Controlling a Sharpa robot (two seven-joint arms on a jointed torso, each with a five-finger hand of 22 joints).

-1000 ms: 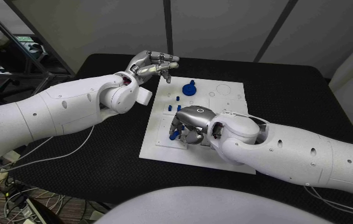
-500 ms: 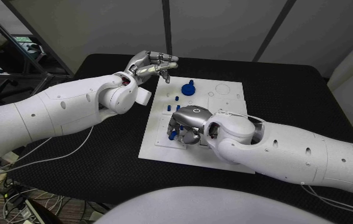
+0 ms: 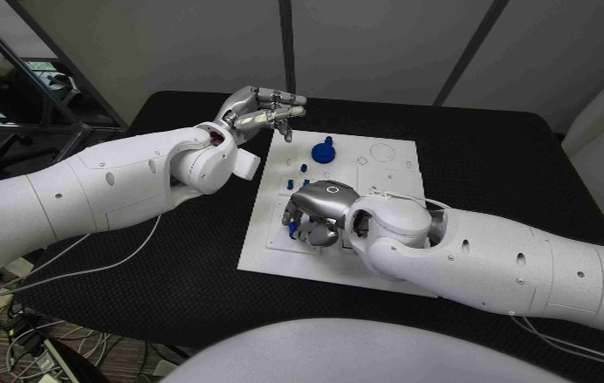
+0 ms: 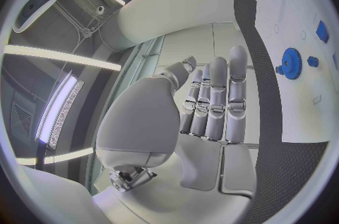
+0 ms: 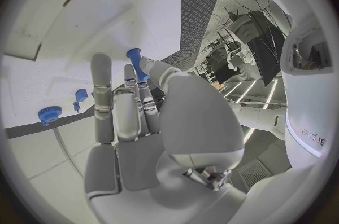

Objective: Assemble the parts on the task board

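Right robot hand [image 3: 318, 210] pinches a blue peg [image 5: 137, 64] low over the task board [image 3: 378, 193] mid-desk; left robot hand [image 3: 261, 111] hovers empty, fingers loosely together. Risk: peg tilts in the pinch, jams at the hole.

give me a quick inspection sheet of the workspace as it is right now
surface: black table, bare cloth around the board.
job's things: white task board in the middle of the table; blue gear standing near its far end; small blue pegs nearer the middle; one blue part pinched in the right hand.
clutter: nothing seen.
hands: right hand low over the board's near half, holding the blue part; left hand raised beside the board's far left corner, fingers straight, holding nothing.
cables: pale cable trailing over the table's left edge; a tangle on the floor.
surroundings: grey wall panels behind the table.
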